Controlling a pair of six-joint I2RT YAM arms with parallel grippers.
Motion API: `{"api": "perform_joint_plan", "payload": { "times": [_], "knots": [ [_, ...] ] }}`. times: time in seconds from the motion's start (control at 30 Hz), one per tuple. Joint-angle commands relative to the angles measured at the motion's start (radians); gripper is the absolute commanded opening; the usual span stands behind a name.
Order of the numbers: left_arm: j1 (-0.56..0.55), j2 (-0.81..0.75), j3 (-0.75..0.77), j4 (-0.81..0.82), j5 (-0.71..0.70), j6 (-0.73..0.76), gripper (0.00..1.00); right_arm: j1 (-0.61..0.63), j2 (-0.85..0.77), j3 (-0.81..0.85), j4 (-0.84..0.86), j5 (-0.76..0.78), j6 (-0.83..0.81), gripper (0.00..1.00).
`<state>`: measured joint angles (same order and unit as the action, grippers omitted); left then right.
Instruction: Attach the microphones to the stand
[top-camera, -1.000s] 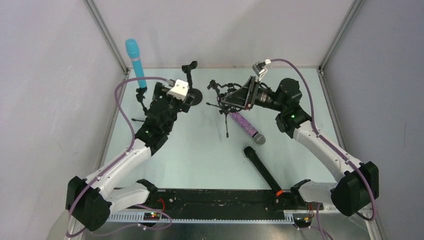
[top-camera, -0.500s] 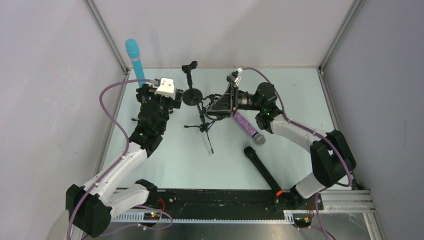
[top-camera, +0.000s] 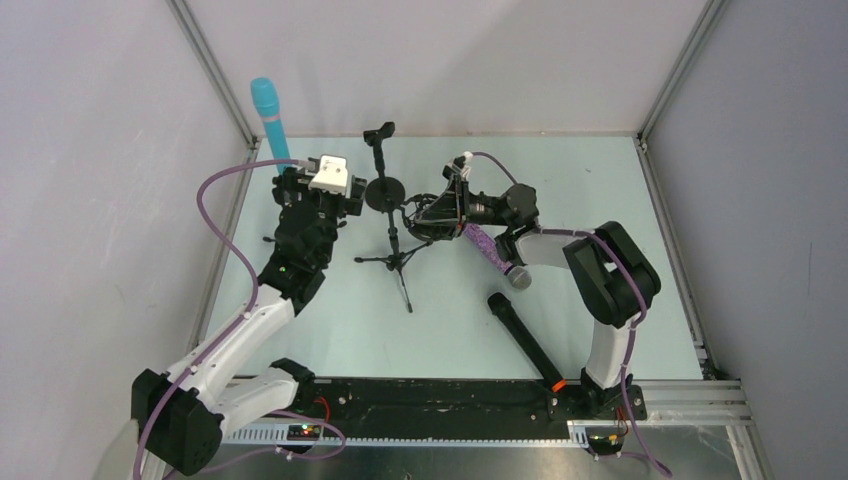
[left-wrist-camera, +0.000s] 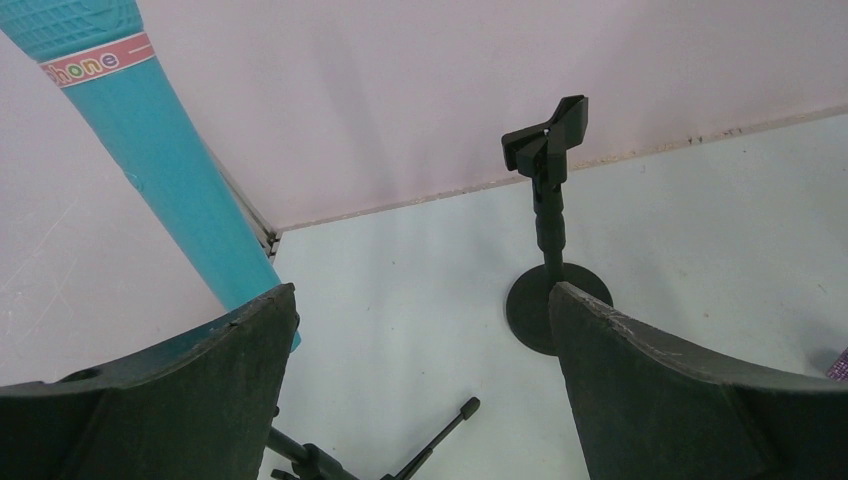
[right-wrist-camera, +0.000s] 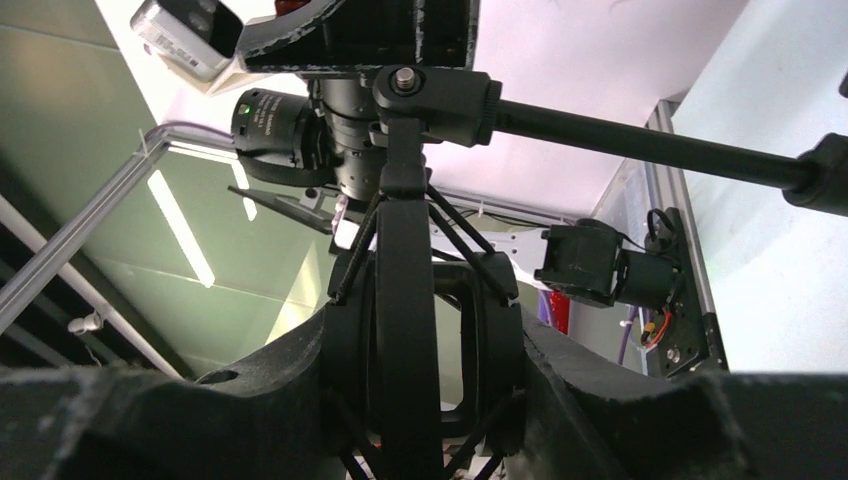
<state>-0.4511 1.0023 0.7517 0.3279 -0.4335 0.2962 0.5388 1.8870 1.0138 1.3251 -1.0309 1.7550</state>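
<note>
A light blue microphone (top-camera: 268, 118) (left-wrist-camera: 160, 170) stands upright in a stand at the far left corner. My left gripper (top-camera: 322, 192) (left-wrist-camera: 420, 330) hangs open just right of it, holding nothing. My right gripper (top-camera: 442, 212) (right-wrist-camera: 430, 335) is shut on the black ring mount (right-wrist-camera: 420, 330) of a tripod stand (top-camera: 398, 262), which is upright at the table's middle. The purple glittery microphone (top-camera: 492, 255) lies under the right arm. The black microphone (top-camera: 523, 338) with an orange ring lies nearer the front.
A round-base stand (top-camera: 384, 190) (left-wrist-camera: 547, 200) with an empty clip stands at the back centre, between the two grippers. A tripod leg (left-wrist-camera: 440, 440) shows below the left fingers. Walls close in the left, back and right sides.
The right arm has swung left, carrying the tripod stand toward the table's middle. The left gripper drew back to the left a second ago and has since held still.
</note>
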Motion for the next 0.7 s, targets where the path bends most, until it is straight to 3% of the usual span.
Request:
{"api": "perform_joint_plan", "payload": {
  "times": [0.0,0.07,0.17,0.37,0.5,0.67],
  "knots": [
    [0.004,-0.016,-0.003,0.044,0.014,0.004,1.00,-0.015,0.029,-0.014,0.150,-0.019,0.056,0.03],
    [0.005,-0.015,-0.003,0.045,0.017,0.005,1.00,-0.021,0.034,-0.017,0.150,-0.021,0.053,0.13],
    [0.003,-0.016,-0.003,0.044,0.019,0.007,1.00,-0.026,0.036,-0.024,0.147,-0.021,0.048,0.43],
    [0.005,-0.016,-0.003,0.045,0.029,0.012,1.00,-0.025,0.019,-0.038,0.084,-0.023,-0.008,0.83],
    [0.004,-0.018,-0.004,0.045,0.032,0.012,1.00,-0.025,-0.001,-0.046,0.023,-0.018,-0.059,0.98],
    [0.004,-0.018,-0.003,0.044,0.036,0.014,1.00,-0.031,-0.007,-0.060,-0.013,-0.001,-0.092,0.99]
  ]
}}
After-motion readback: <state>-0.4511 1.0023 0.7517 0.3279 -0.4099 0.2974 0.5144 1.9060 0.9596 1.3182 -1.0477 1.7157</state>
